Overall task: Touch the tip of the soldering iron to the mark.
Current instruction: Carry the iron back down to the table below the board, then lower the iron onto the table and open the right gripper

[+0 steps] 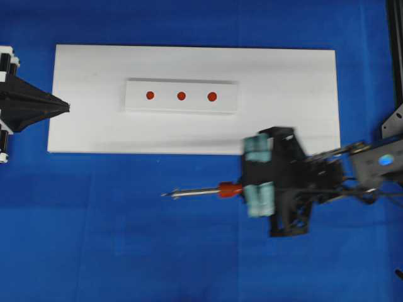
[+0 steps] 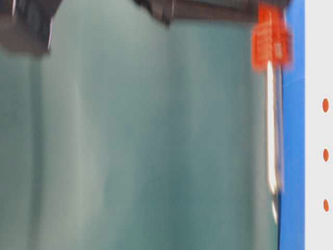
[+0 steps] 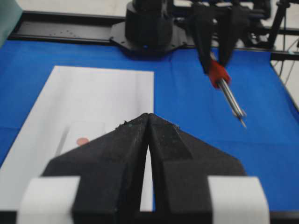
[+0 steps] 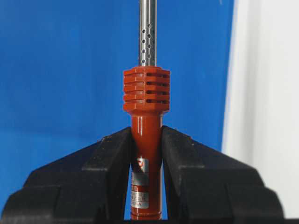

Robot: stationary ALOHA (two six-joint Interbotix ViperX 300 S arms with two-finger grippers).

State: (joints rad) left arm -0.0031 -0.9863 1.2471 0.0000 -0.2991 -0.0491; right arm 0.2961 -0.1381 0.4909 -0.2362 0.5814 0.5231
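Overhead: right gripper (image 1: 259,174) clamped on soldering iron (image 1: 208,190), tip (image 1: 165,195) over blue cloth (image 1: 126,251), short of white board (image 1: 82,100) and marks (image 1: 181,95). Left wrist: left gripper (image 3: 148,122) closed, empty. Right wrist: handle pinched between jaws. Carrying stage, seemingly; next, swing tip onto a mark.

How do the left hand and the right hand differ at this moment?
The right hand is clamped on the soldering iron by its orange-red handle; the left hand is shut on nothing. In the overhead view the right hand is over the blue cloth, below the white board, and looks blurred; the left hand sits sharp at the board's left edge. Both have black fingers, closed.
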